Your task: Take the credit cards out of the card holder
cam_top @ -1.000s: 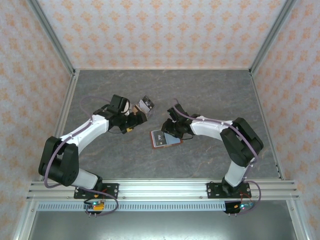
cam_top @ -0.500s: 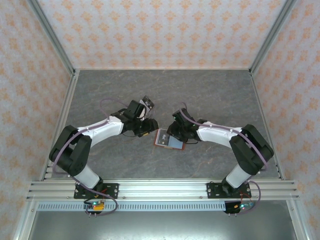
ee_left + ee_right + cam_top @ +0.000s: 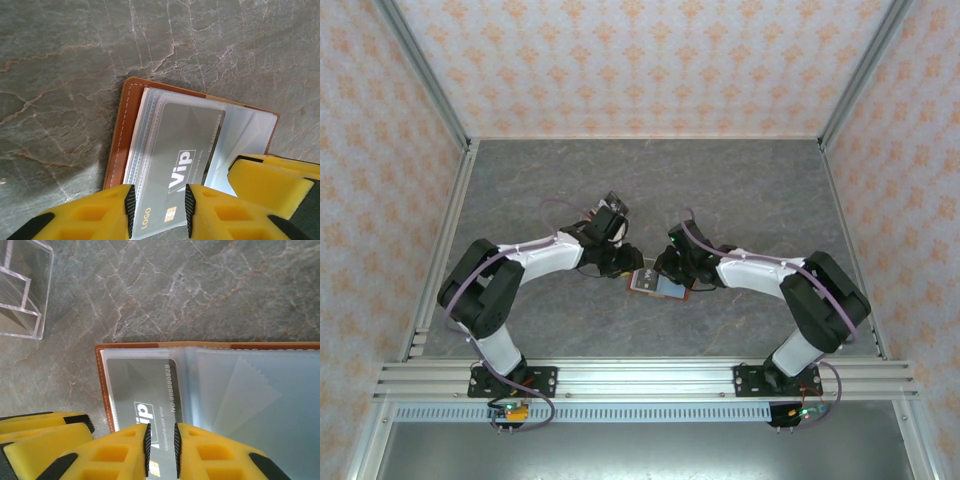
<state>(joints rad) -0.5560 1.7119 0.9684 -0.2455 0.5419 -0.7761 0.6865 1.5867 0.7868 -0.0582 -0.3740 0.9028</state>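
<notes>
Peach-patterned walls (image 3: 640, 60) are enclosing a grey marbled table (image 3: 750, 190) on three sides, and a metal rail (image 3: 640, 375) is running along its near edge. The left arm (image 3: 535, 258) and the right arm (image 3: 760, 272) are reaching inward from that rail and meeting near the middle of the table. There the card holder (image 3: 655, 282) is lying open and flat, brown leather underneath and pale inside facing up. A clear box (image 3: 25, 295) is standing near one corner of the holder, apart from it. Clear plastic sleeves (image 3: 240, 400) are spreading across the holder's inside, and a silver card (image 3: 185, 145) marked VIP is lying among those beside the stitched leather edge. The left pincer (image 3: 159, 202) is hovering over one end of the holder, its yellow fingers standing apart with the card's chip end showing in the gap. Whether the pads are pressing the card cannot be told. The right pincer (image 3: 161, 440) is hanging over the holder from the other side. Its fingers are nearly together, with the same card showing in the slit, and whether it is pinching anything cannot be told either.
</notes>
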